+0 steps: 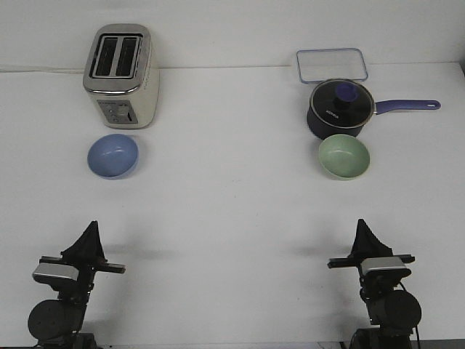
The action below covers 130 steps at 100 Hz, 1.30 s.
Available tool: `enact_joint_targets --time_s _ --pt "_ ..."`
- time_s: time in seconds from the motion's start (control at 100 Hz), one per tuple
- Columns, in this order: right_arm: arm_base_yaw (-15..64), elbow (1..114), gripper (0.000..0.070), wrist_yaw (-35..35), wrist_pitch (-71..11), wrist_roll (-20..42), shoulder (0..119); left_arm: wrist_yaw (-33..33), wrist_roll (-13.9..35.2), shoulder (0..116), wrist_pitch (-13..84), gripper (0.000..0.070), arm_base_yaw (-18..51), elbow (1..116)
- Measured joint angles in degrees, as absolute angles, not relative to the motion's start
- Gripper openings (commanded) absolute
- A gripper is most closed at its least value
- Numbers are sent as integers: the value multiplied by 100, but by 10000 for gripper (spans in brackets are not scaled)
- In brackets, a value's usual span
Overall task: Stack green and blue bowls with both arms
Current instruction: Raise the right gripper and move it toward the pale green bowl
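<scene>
The blue bowl [112,155] sits upright on the white table at the left, just in front of the toaster. The green bowl [344,156] sits upright at the right, just in front of the saucepan. My left gripper [91,227] is low at the near left, well short of the blue bowl. My right gripper [362,225] is low at the near right, well short of the green bowl. Both grippers come to a point with their fingers together and hold nothing.
A cream and silver toaster [122,75] stands at the back left. A dark navy lidded saucepan [340,109] with a purple handle stands at the back right. A clear rectangular container lid [331,65] lies behind the saucepan.
</scene>
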<state>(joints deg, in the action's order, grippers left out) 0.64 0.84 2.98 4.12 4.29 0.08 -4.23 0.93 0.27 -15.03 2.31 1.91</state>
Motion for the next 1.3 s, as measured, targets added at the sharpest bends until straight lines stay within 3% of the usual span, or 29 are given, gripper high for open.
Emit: enact_joint_targets --time_s 0.33,0.62,1.15,1.3 --pt "64 86 0 298 399 429 8 -423 93 27 -1503 12 231 191" --pt "64 867 0 296 -353 429 102 -423 93 27 -1503 12 231 191" --pt "64 4491 0 296 -3848 429 2963 -423 93 27 -1503 12 231 191" --pt "64 5212 0 296 -4285 427 3765 -423 93 27 -1503 12 231 191"
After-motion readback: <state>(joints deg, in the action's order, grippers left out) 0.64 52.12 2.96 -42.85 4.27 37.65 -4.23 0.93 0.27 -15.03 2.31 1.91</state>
